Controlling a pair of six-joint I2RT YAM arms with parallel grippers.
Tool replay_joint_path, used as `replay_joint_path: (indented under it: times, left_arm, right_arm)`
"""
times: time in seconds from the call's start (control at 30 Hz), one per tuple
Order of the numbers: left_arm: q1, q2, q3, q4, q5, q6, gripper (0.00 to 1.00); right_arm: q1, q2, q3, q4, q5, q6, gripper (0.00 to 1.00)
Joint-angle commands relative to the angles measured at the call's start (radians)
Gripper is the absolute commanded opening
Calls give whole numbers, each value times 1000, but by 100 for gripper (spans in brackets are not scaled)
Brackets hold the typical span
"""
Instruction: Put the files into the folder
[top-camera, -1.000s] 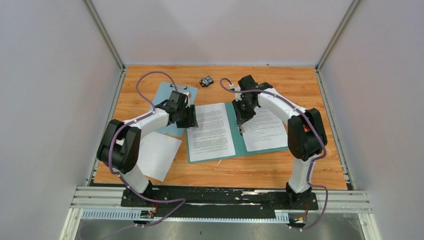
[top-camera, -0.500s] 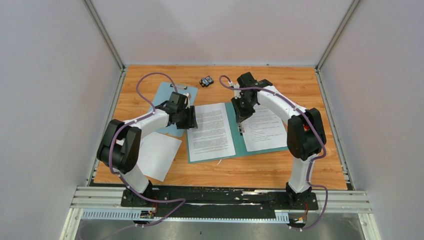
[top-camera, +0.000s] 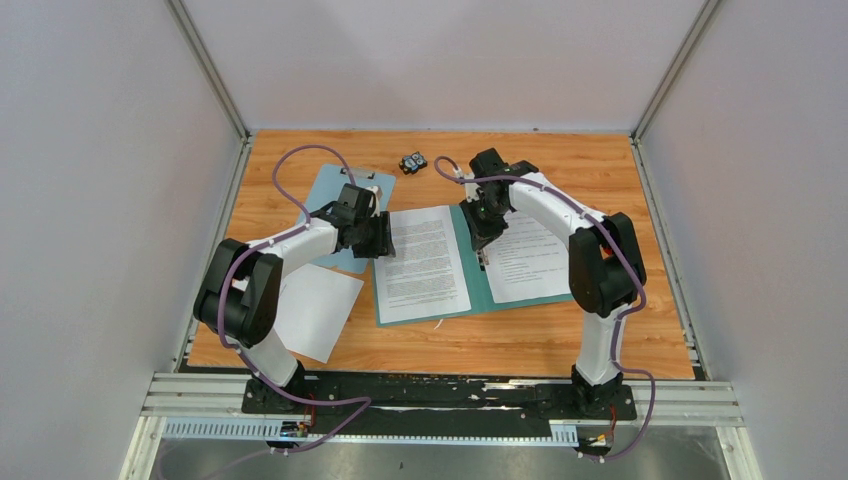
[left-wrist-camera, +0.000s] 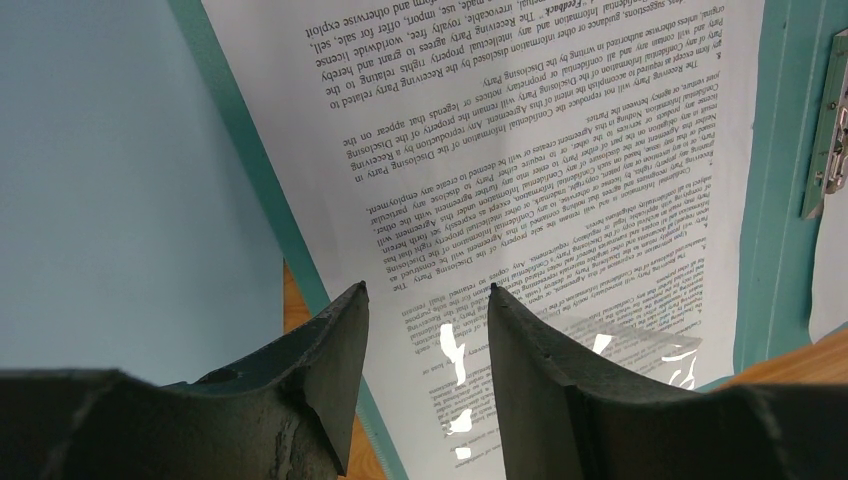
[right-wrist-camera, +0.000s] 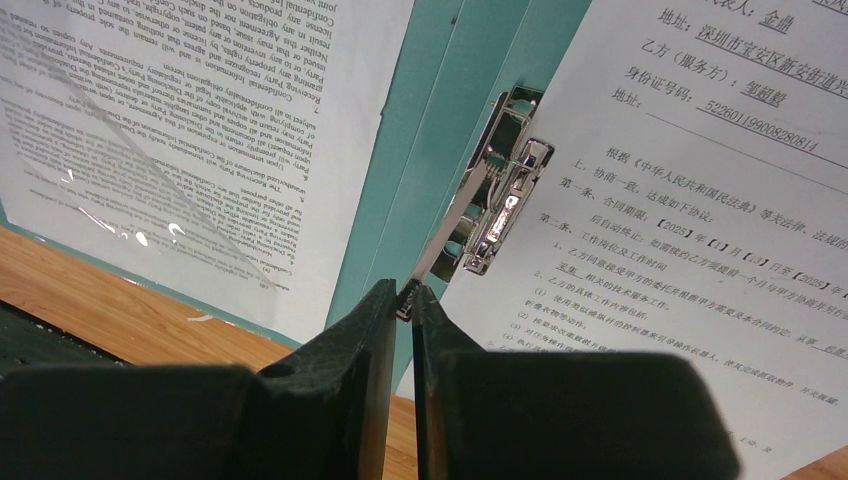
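The teal folder (top-camera: 463, 262) lies open mid-table. One printed file (top-camera: 425, 262) lies on its left cover, another (top-camera: 530, 258) on its right cover. A third file (top-camera: 312, 310) lies on the table by the left arm. My left gripper (top-camera: 385, 240) is open and empty just above the left file's outer edge (left-wrist-camera: 520, 150); it also shows in the left wrist view (left-wrist-camera: 425, 287). My right gripper (top-camera: 482, 238) is at the spine, shut on the raised lever of the folder's metal clip (right-wrist-camera: 495, 195); it also shows in the right wrist view (right-wrist-camera: 407, 288).
A pale blue clipboard (top-camera: 345, 200) lies under my left wrist, partly under the folder's left edge. A small black object (top-camera: 413, 162) sits near the back of the table. Grey walls close in both sides and the back.
My right arm's elbow has swung slightly left and the wrist has shifted a little; its gripper stays on the clip lever. The left arm and the sheets have not moved.
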Motion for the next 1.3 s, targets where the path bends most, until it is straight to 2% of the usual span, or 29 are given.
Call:
replay_joint_path:
  times: [0.0,0.83,1.13,1.27]
  left_arm:
    - [-3,4,-2,28,1,5,55]
    - [-3,14,2,24,-7,-4,55]
    - [-3,21,8,26,-2,-8,54]
    - [-4,19,11,24,-3,-7,54]
  right_arm:
    - [9,13,40,-18,37,-9,12]
    - [10,8,-57,-6,83,-41,8]
    - [9,22,96,-41,80,-27,9]
    - [10,18,103,-54,77,-26,10]
